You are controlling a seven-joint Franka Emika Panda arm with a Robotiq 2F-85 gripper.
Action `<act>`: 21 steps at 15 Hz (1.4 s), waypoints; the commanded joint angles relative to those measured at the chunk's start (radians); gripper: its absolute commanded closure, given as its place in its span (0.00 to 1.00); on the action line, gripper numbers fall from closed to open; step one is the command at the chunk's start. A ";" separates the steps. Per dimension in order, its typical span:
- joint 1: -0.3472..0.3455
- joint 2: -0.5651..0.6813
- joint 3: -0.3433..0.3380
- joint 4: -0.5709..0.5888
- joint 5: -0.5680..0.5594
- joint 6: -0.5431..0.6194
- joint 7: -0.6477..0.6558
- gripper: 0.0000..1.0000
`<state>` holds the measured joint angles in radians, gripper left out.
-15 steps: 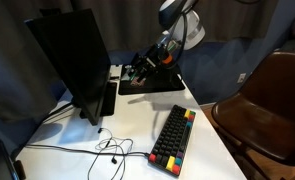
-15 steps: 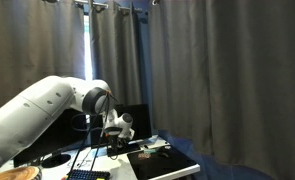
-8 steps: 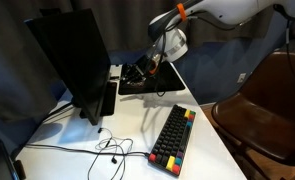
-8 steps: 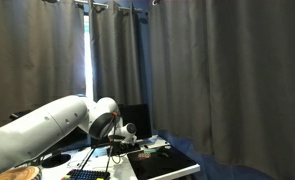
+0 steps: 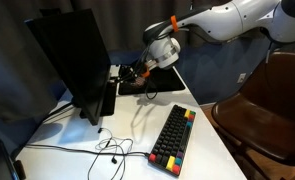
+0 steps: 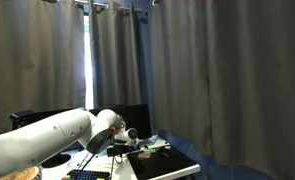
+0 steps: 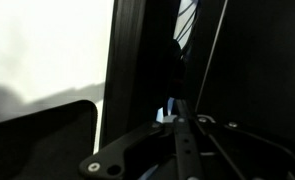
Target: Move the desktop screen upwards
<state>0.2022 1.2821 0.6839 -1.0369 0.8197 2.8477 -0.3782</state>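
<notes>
The desktop screen (image 5: 72, 55) is a large black panel on a black stand at the left of the white table (image 5: 137, 125), seen edge-on. My gripper (image 5: 132, 73) hangs low beside the screen's right edge, above the near end of the black mouse pad (image 5: 157, 86). In the wrist view the gripper (image 7: 177, 120) is shut, fingers meeting with nothing seen between them. A black upright edge (image 7: 139, 50) stands right ahead of them; I cannot tell whether they touch it. In an exterior view the white arm (image 6: 47, 140) bends low, with the gripper (image 6: 123, 150) near the table.
A black keyboard with rainbow keys (image 5: 174, 135) lies at the table's front right. Thin cables (image 5: 107, 150) trail over the front left. A brown chair (image 5: 267, 105) stands to the right. Dark curtains (image 6: 217, 70) hang behind.
The jaws have closed from open to shut. The arm has swung lower and leftwards, bringing the gripper closer to the screen's right edge.
</notes>
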 commanded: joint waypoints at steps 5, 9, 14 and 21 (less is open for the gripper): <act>0.066 0.048 -0.057 0.076 -0.019 0.010 0.066 1.00; 0.115 0.119 -0.053 0.171 -0.011 0.001 0.066 1.00; 0.157 0.181 -0.017 0.297 0.005 -0.012 0.074 1.00; 0.211 0.265 0.006 0.450 0.004 -0.028 0.109 1.00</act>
<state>0.3760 1.4698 0.6599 -0.7138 0.8210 2.8446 -0.2821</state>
